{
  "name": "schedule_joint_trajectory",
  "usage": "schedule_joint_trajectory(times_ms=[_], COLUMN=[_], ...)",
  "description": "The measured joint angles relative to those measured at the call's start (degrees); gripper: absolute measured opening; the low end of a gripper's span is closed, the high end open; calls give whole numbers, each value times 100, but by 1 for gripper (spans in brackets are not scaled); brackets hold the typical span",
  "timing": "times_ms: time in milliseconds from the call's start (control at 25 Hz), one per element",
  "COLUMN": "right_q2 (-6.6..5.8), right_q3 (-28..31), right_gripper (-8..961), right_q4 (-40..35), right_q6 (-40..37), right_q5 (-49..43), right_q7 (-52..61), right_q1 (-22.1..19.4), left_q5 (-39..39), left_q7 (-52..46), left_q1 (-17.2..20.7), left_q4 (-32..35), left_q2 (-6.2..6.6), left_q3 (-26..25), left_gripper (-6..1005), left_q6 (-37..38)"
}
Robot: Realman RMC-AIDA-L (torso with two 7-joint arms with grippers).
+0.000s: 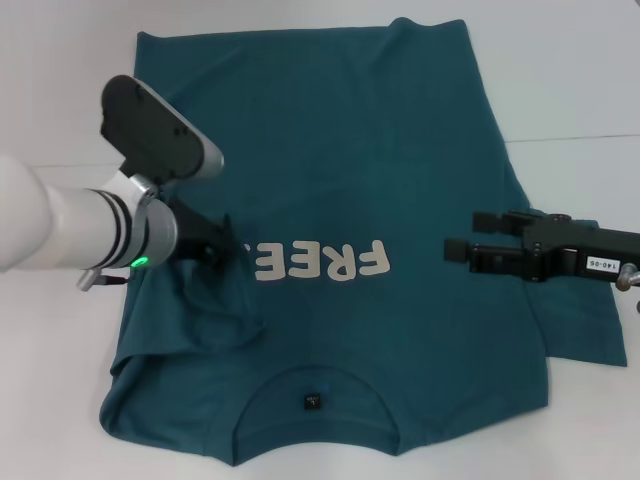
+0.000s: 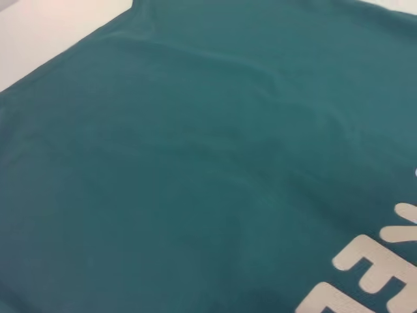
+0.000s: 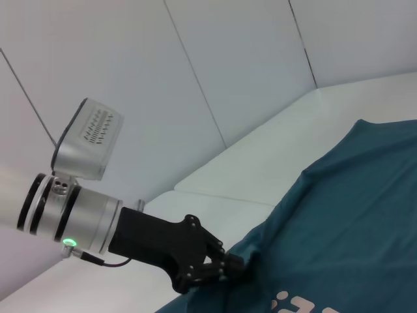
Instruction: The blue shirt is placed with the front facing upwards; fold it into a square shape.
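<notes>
My left pincer (image 1: 232,248) is clamped on the nine o'clock sleeve of the one blue shirt (image 1: 340,170), which lies on the white counter (image 1: 580,60). I'd let go of that fold where it is now. My right pincer (image 1: 458,250) hovers apart at three o'clock.

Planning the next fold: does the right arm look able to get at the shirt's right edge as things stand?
Probably yes. The right pincer hangs open over the blue shirt, and nothing lies between it and that edge. The left pincer is shut on a fold at the left side.
</notes>
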Motion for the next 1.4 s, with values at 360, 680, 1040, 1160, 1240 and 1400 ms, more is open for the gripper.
schedule_joint_trajectory(times_ms=[360,680,1040,1160,1240,1400], right_q2=[39,26,-315,-526,-713,-929], right_q3=[-13,7,266,601,932,1045], right_gripper=[945,945,945,945,945,945], right_q4=[36,79,18,-44,-277,-516], right_q6=[36,51,-130,-521,-817,-968], right_q5=[-12,-11,32,37,27,0], right_q7=[-34,-38,768,1233,1822,2541], right_q1=[22,46,-35,-68,-166,-319], left_q5=[-20,-545,-4343,-5719,-6374,-6466], left_q7=[-441,-832,1962,3379,4452,5418], left_q1=[-287,-148,1305,1593,1688,1722], left_q4=[410,-65,-1857,-1474,-711,438], left_q2=[-25,-4,20,22,32,86], left_q3=[63,26,-407,-1022,-1650,-2476], left_gripper=[40,382,571,627,665,753], left_q6=[-472,-584,1161,2258,3130,3835])
